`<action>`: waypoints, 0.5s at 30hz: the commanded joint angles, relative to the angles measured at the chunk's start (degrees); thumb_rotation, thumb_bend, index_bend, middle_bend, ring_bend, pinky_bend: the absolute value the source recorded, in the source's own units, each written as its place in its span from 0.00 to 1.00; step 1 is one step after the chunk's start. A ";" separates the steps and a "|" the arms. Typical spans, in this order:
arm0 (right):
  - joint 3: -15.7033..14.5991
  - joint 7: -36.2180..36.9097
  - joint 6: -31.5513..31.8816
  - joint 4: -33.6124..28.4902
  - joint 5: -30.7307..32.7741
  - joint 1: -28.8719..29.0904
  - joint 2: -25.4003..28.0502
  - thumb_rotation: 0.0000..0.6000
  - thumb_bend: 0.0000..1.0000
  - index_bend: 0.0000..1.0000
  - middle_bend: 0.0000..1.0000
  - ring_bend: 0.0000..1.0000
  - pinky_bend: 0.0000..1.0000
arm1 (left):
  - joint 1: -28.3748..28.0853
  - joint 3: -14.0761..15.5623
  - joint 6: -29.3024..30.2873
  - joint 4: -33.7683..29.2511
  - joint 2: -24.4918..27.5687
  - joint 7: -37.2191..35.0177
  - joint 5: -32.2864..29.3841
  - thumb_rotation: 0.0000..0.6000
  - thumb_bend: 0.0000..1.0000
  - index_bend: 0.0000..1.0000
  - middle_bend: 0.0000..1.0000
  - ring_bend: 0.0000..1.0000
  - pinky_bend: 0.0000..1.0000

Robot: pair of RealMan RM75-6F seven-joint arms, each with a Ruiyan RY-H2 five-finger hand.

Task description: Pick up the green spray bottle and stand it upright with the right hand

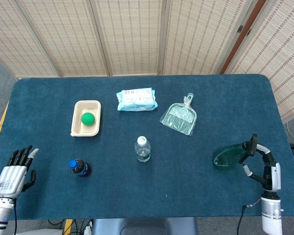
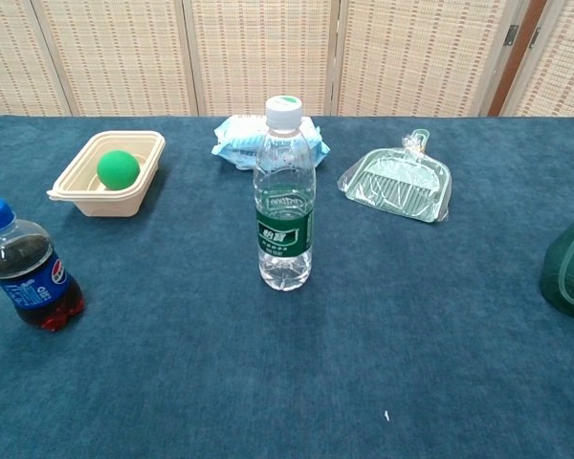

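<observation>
The green translucent spray bottle [image 1: 228, 156] stands near the table's right edge, its dark spray head [image 1: 253, 143] pointing toward my right hand. In the chest view only its lower body [image 2: 569, 273] shows, cut off by the right border, wide base down. My right hand [image 1: 268, 171] is just right of the bottle and nearer the front edge, fingers spread and nothing in its grasp. One fingertip lies close to the spray head; whether it touches I cannot tell. My left hand [image 1: 12, 175] hovers at the front left corner, fingers extended and empty.
A clear water bottle [image 1: 142, 149] stands mid-table and a small cola bottle [image 1: 80, 167] at front left. A beige tray [image 1: 76, 126] holds a green ball [image 1: 87, 118]. A wipes pack [image 1: 135, 99] and a wrapped green dustpan [image 1: 179, 118] lie further back.
</observation>
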 commanded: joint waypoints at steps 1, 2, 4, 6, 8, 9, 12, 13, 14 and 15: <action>0.09 -0.15 0.42 -0.29 0.04 -0.28 0.29 1.00 0.12 0.29 0.27 0.26 0.24 | -0.03 0.01 0.07 -0.08 -0.03 0.06 0.12 1.00 0.61 0.06 0.01 0.00 0.00; 0.09 -0.25 0.50 -0.37 0.04 -0.37 0.36 1.00 0.12 0.29 0.27 0.25 0.24 | -0.04 0.02 0.06 -0.10 -0.05 0.09 0.14 1.00 0.61 0.06 0.01 0.00 0.00; 0.00 -0.61 0.58 -0.56 -0.07 -0.48 0.59 1.00 0.12 0.29 0.26 0.25 0.23 | -0.07 0.03 0.08 -0.14 -0.06 0.24 0.19 1.00 0.61 0.06 0.01 0.00 0.00; -0.20 -1.06 0.47 -0.70 -0.24 -0.56 0.86 1.00 0.12 0.29 0.25 0.24 0.23 | -0.03 0.06 0.09 -0.21 -0.03 0.34 0.15 1.00 0.61 0.06 0.01 0.00 0.00; -0.45 -1.98 0.50 -1.17 -0.59 -0.46 1.64 1.00 0.12 0.29 0.25 0.24 0.23 | 0.02 0.05 0.17 -0.34 0.05 0.46 0.10 1.00 0.61 0.06 0.01 0.00 0.00; -0.55 -2.71 0.49 -1.47 -0.70 -0.46 2.04 1.00 0.12 0.29 0.25 0.24 0.23 | 0.05 0.05 0.22 -0.40 0.09 0.50 0.09 1.00 0.61 0.06 0.01 0.00 0.00; -1.25 -6.10 0.50 -2.93 -1.22 -1.03 3.73 1.00 0.12 0.29 0.24 0.23 0.22 | 0.13 0.03 0.40 -0.63 0.26 0.70 0.06 1.00 0.61 0.06 0.01 0.00 0.00; -1.47 -7.08 0.52 -3.46 -1.37 -1.25 4.32 1.00 0.12 0.29 0.24 0.23 0.22 | 0.12 0.01 0.42 -0.72 0.30 0.77 0.05 1.00 0.61 0.06 0.01 0.00 0.00; -1.68 -8.09 0.54 -4.07 -1.50 -1.50 4.95 1.00 0.12 0.29 0.24 0.23 0.22 | 0.11 -0.03 0.43 -0.82 0.35 0.83 0.04 1.00 0.61 0.06 0.01 0.00 0.00; -1.84 -9.32 0.75 -5.08 -1.60 -1.83 5.81 1.00 0.12 0.28 0.24 0.22 0.22 | 0.05 -0.08 0.43 -0.96 0.42 0.94 0.04 1.00 0.61 0.06 0.01 0.00 0.00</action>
